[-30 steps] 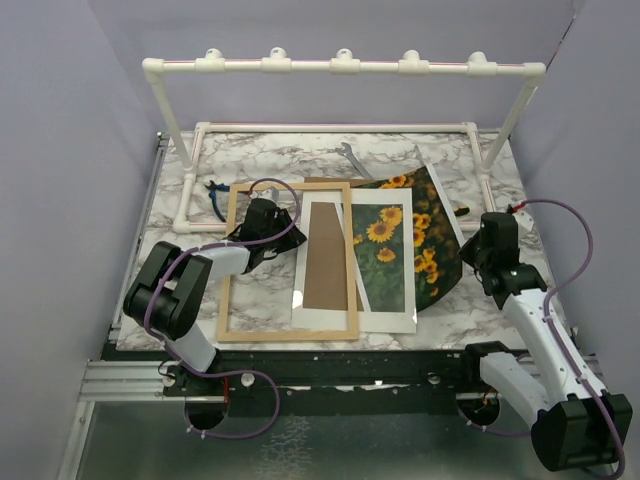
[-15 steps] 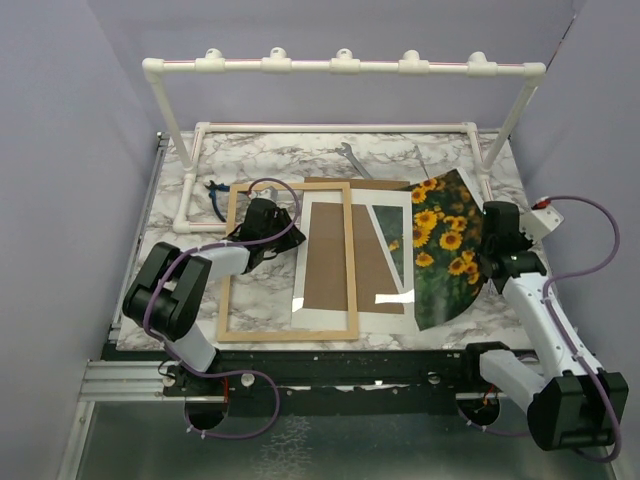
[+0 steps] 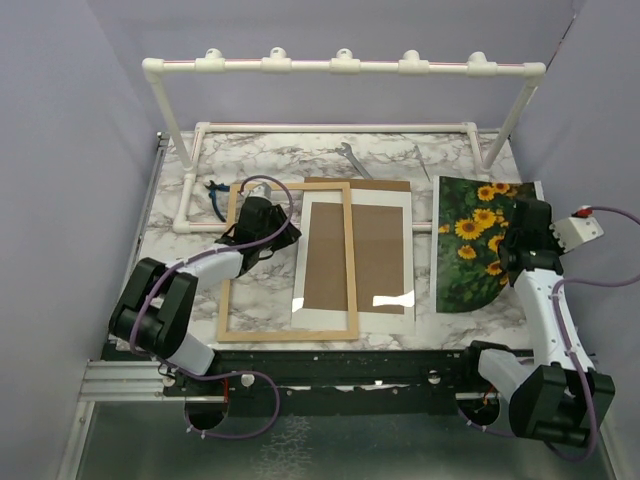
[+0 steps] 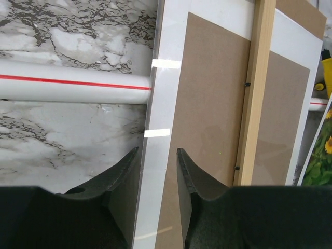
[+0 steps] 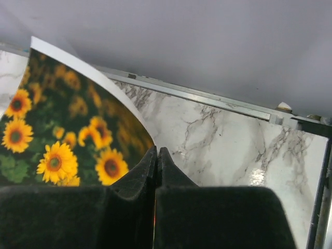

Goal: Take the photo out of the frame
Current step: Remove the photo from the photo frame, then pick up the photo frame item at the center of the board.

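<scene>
Photo [image 3: 478, 245], a glossy rectangular print of yellow sunflowers on dark green foliage, is lying on the marble tabletop [image 3: 300, 155] just left of the right claw [image 3: 515, 245]. The edge nearest the claw is curling upward, and the right claw is clenching that edge.

A second ago the print was arching over the white mat [image 3: 395, 200]. Now it is sitting apart from the large light-wood picture frame [image 3: 290, 335] and its brown fibreboard back [image 3: 350, 260]. Judgement: extraction is all but finishing, with only the letting-go remaining.

Left claw [image 3: 288, 236] is idling with jaws partly parted, grasping nothing I can make out.

Overhead, the arm is hiding the pinch. The right wrist view is showing the fingers [image 5: 142, 171] pressed together on the print's border. The left wrist view is showing a clear pane [image 4: 161, 98] whose edge is running between that claw's tips, with the frame's wood rail off to their right.
</scene>
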